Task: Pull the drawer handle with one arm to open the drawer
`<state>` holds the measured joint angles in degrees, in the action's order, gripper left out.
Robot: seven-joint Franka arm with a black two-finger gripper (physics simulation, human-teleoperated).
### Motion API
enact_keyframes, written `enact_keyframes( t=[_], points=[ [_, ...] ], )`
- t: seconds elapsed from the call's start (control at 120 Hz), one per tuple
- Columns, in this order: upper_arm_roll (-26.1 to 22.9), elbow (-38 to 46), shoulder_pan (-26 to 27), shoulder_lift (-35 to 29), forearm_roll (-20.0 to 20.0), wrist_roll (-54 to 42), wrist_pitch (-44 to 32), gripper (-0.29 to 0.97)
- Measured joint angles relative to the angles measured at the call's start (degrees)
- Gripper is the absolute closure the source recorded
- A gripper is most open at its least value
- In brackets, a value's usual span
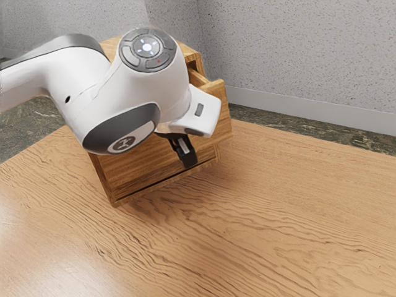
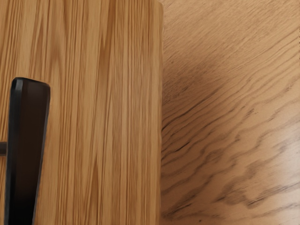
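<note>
Wooden drawer (image 1: 225,124) (black handle (image 2: 26,150)) stands partly pulled out.

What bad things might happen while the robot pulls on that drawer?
1. The tool might slip off the black handle. In the wrist view the handle sits off-centre from the hand.
2. The small wooden cabinet seems only to rest on the table. A pull may drag or tip the whole box instead of sliding the drawer, which looks only partly out.
</note>
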<state>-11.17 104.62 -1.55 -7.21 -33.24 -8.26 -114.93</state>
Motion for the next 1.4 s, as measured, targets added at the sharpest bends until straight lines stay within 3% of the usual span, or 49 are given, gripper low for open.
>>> enact_keyframes(
  t=[1.4],
  points=[
    [-7.04,2.87,0.05,-4.78,2.2,3.86,0.31,0.01]
  ],
)
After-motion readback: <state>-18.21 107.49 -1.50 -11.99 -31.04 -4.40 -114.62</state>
